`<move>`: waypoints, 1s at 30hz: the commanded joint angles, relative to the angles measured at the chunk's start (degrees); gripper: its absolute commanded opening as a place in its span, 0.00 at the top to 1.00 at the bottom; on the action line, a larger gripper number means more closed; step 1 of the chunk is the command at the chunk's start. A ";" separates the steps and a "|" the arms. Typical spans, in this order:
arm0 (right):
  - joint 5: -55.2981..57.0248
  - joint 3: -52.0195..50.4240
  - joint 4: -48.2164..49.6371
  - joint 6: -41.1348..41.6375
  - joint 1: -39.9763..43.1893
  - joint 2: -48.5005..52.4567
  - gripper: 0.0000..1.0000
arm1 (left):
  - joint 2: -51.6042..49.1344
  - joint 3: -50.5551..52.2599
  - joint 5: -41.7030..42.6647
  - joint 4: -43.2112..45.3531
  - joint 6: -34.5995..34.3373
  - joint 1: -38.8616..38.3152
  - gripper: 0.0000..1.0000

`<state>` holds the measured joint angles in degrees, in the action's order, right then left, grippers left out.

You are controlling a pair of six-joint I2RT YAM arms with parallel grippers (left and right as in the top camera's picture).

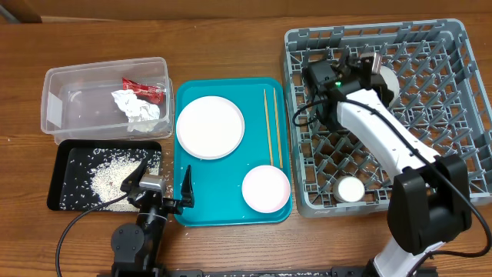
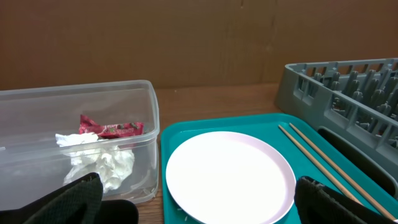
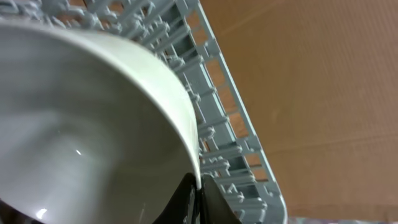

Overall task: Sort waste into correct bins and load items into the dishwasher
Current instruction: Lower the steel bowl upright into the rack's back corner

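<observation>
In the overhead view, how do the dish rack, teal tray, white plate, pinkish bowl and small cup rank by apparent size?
Largest to smallest:
1. dish rack
2. teal tray
3. white plate
4. pinkish bowl
5. small cup, clearly the smallest

My left arm point(image 1: 137, 231) sits low at the near left edge of the bench point(image 1: 246, 250), its wrist pointing toward the far side. The left jaws are spread wide and grip nothing. In the wrist view, a dark fingertip point(image 2: 68, 202) shows in each bottom corner. My right arm point(image 1: 384, 135) rises from the near right, and its white link stretches toward the far side, angled left. The right jaws are pinched together on the rim of the pale grey bowl point(image 3: 93, 124).
</observation>
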<state>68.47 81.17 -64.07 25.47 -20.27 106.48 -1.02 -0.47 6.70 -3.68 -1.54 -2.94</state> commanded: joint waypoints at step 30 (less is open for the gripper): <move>4.85 0.09 7.96 -11.74 -0.68 0.28 0.96 | 0.37 0.15 0.37 -0.15 -0.79 0.35 0.00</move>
<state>74.32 79.83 -55.66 14.92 -20.99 106.48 -1.02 -0.47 6.70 -3.68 -1.54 -2.94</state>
